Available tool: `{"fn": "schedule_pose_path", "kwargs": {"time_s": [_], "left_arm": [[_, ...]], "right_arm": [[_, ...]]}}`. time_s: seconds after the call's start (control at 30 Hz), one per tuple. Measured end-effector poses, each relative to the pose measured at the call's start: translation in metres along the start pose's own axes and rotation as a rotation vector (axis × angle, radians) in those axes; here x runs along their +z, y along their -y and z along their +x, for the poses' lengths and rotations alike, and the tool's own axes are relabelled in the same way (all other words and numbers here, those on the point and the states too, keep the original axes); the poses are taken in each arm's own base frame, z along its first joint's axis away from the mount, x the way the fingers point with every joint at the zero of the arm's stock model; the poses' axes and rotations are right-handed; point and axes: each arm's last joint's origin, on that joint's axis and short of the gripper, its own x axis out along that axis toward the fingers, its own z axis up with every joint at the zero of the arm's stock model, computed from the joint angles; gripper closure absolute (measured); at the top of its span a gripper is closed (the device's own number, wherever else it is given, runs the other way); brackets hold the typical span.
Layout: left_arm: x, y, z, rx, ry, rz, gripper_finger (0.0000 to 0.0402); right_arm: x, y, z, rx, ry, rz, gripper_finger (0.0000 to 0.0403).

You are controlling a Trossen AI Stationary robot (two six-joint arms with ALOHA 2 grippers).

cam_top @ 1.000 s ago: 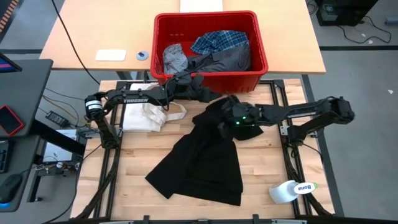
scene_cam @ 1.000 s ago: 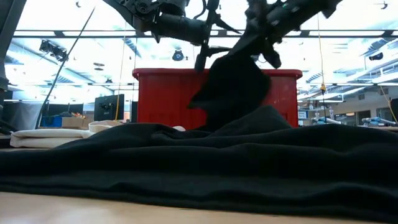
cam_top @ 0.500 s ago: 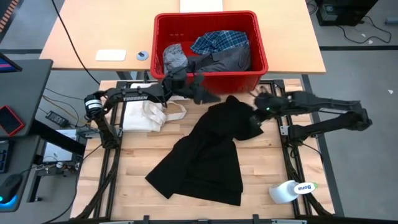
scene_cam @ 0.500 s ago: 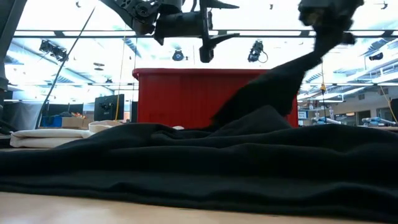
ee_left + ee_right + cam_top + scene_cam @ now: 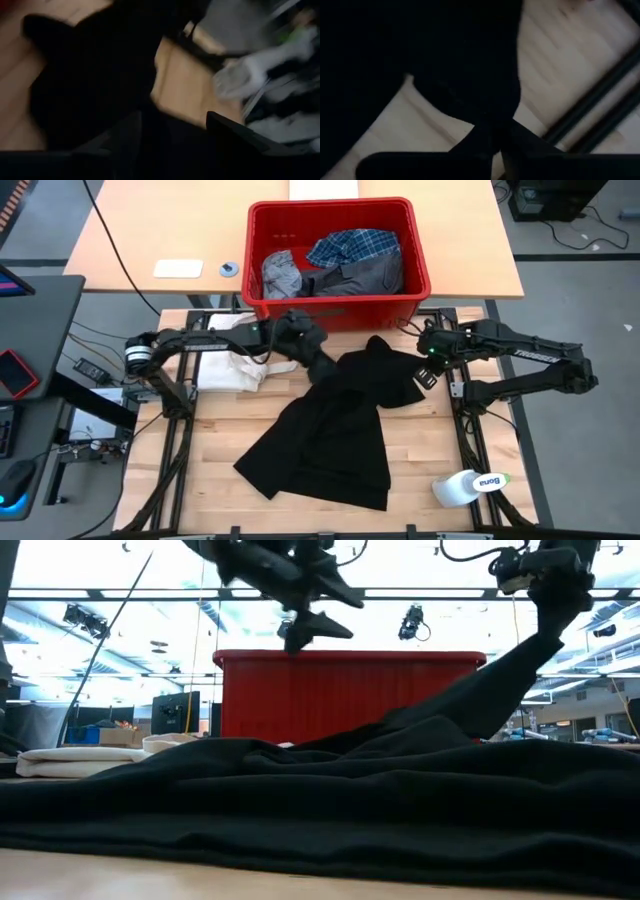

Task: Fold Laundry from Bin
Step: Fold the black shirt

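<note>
A wooden table (image 5: 210, 480) seen from above, with a large black garment (image 5: 330, 430) spread across its middle. A bright red plastic bin (image 5: 338, 305) stands at the table's far edge, holding a blue-and-white plaid shirt (image 5: 355, 245), a light grey garment (image 5: 280, 272) and a dark grey garment (image 5: 365, 277). The right gripper (image 5: 424, 370) sits near the right edge of the table, its fingers pinched together on a corner of the black garment; in the level view that corner rises in a taut slope from the table up to the gripper (image 5: 545, 625). The left gripper (image 5: 322, 366) hangs just above the black garment's upper left edge, in front of the bin, with its fingers (image 5: 225, 127) spread apart and holding nothing. A cream-white cloth (image 5: 232, 363) with strap loops lies on the table's left side, under the left arm. A white Bona bottle (image 5: 468, 485) lies on its side at the table's near right corner.
</note>
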Motion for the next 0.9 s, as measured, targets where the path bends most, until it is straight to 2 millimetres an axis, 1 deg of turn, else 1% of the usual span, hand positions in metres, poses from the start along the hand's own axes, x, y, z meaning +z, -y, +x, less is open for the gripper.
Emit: {"fn": "schedule_pose_path", "kwargs": {"time_s": [0.13,0.2,0.27,0.37,0.43,0.5,0.6,0.67,0.77,0.83,0.9], "left_arm": [[-0.017,0.019,-0.022,0.117,-0.111,0.073,0.0181],[-0.028,0.026,-0.032,0.166,-0.195,0.074,0.0182],[-0.041,0.031,-0.036,0.190,-0.300,0.059,0.0182],[-0.061,0.042,-0.037,0.217,-0.432,0.006,0.0182],[-0.073,0.053,-0.033,0.188,-0.480,-0.015,0.0182],[-0.091,0.062,-0.028,0.170,-0.544,-0.038,0.0182],[-0.118,0.070,-0.022,0.200,-0.603,-0.083,0.0182],[-0.137,0.069,-0.021,0.276,-0.644,-0.143,0.0182],[-0.162,0.065,-0.020,0.349,-0.691,-0.223,0.0182],[-0.182,0.065,-0.020,0.371,-0.747,-0.268,0.0182],[-0.202,0.064,-0.018,0.350,-0.802,-0.313,0.0182]], "right_arm": [[0.001,0.002,0.001,0.039,-0.029,-0.011,0.0316],[0.000,0.005,0.001,0.055,-0.055,-0.003,0.0290],[0.000,0.006,0.001,0.098,-0.082,0.005,0.0268],[0.003,0.002,0.001,0.203,-0.091,0.008,0.0248],[0.006,-0.004,0.000,0.288,-0.070,-0.020,0.0243],[0.009,-0.012,-0.001,0.372,-0.027,-0.061,0.0242],[0.013,-0.026,0.005,0.466,0.042,-0.115,0.0242],[0.013,-0.034,0.012,0.524,0.070,-0.140,0.0241],[0.010,-0.049,0.029,0.633,0.084,-0.157,0.0241],[0.007,-0.058,0.038,0.711,0.083,-0.150,0.0241],[0.002,-0.068,0.047,0.771,0.069,-0.130,0.0241]]}}
